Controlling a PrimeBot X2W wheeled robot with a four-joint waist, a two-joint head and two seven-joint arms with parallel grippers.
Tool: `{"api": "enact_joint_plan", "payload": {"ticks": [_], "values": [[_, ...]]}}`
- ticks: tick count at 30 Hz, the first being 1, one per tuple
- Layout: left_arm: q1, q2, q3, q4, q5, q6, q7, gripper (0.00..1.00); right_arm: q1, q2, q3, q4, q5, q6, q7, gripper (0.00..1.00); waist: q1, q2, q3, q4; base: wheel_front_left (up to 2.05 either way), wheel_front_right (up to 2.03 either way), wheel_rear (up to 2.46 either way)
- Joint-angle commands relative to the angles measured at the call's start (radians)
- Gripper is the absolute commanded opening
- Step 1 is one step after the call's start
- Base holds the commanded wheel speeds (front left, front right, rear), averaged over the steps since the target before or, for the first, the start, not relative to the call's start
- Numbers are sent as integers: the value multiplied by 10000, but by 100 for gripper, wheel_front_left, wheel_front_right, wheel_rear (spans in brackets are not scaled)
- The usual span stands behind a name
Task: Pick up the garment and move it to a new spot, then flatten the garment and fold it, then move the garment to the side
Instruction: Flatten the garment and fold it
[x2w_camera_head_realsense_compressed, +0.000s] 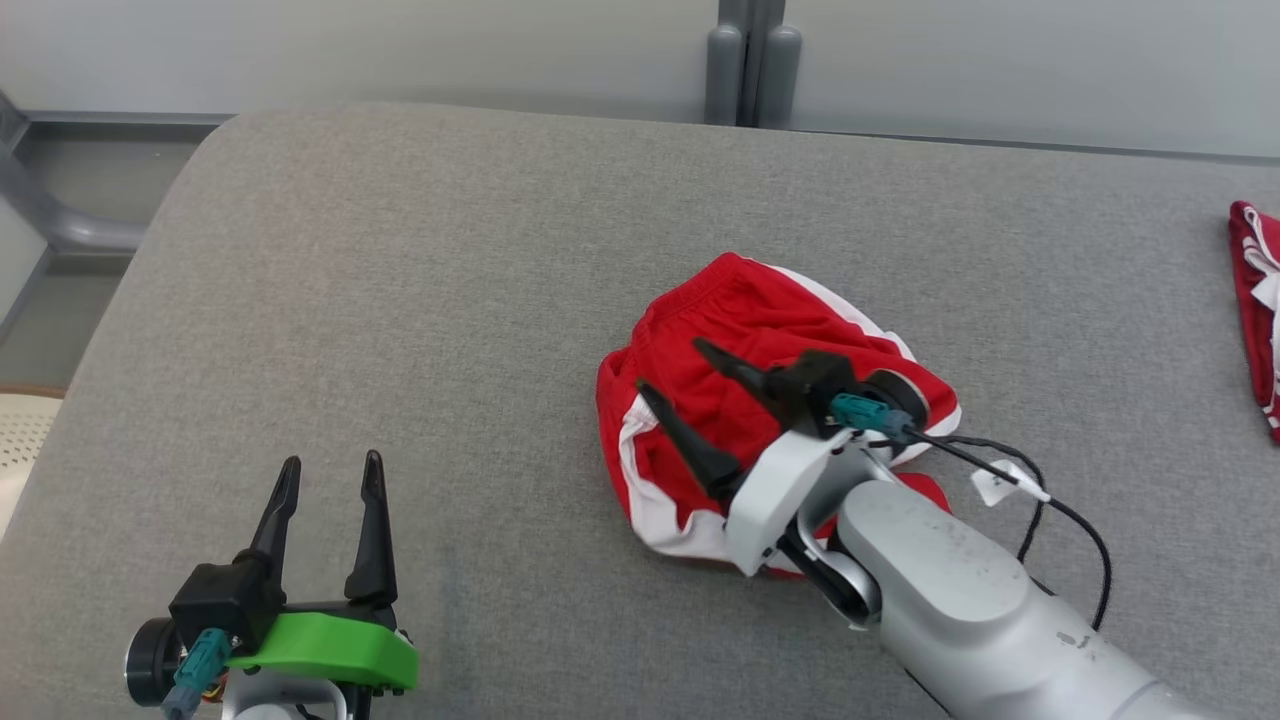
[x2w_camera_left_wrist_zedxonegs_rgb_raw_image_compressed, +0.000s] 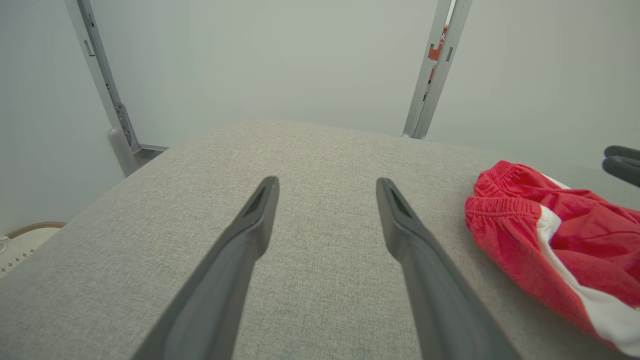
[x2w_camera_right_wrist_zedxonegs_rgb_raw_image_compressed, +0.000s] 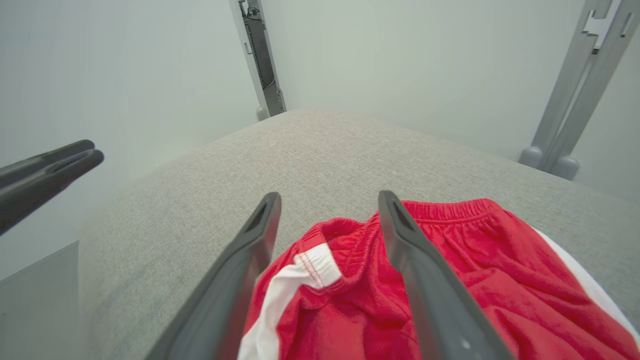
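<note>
Shorts (x2w_camera_head_realsense_compressed: 760, 310) red, soft, bunched, far from edges | gray cloth top (x2w_camera_head_realsense_compressed: 450, 250) has room on left | right gripper (x2w_camera_head_realsense_compressed: 672, 368) fingers apart over them | left gripper (x2w_camera_head_realsense_compressed: 331, 460) fingers apart

shorts (x2w_camera_head_realsense_compressed: 760, 310): on table (x2w_camera_head_realsense_compressed: 400, 250), right of centre
right gripper (x2w_camera_head_realsense_compressed: 668, 365): over shorts
left gripper (x2w_camera_head_realsense_compressed: 332, 458): well left of shorts

No text, brand or number can be read. The small white tag (x2w_camera_head_realsense_compressed: 993, 484) on the black cable (x2w_camera_head_realsense_compressed: 960, 456) beside the garment (x2w_camera_head_realsense_compressed: 745, 330) looks blank, and the red-orange label (x2w_camera_left_wrist_zedxonegs_rgb_raw_image_compressed: 439, 44) between the grey posts (x2w_camera_left_wrist_zedxonegs_rgb_raw_image_compressed: 425, 95) beyond the far edge of the padded surface (x2w_camera_left_wrist_zedxonegs_rgb_raw_image_compressed: 310, 165) is too small to make out.
</note>
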Motion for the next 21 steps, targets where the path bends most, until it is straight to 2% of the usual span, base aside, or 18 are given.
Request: {"api": "enact_joint_plan", "payload": {"ticks": [1,10,21], "values": [[75,11,78,-65,93,17,-25,100,348,-172,-247,-121,-145,-17,-22,100,0,0,-95,-254,0,0,0],[237,13,187,-154,167,32,-25,100,1266,-746,-1592,-1226,-684,-15,-23,100,0,0,-237,-798,0,0,0],[507,14,555,-259,427,-61,-25,100,3908,-1120,-4615,-3297,-1658,-15,-24,100,0,0,-559,-1510,0,0,0]]}}
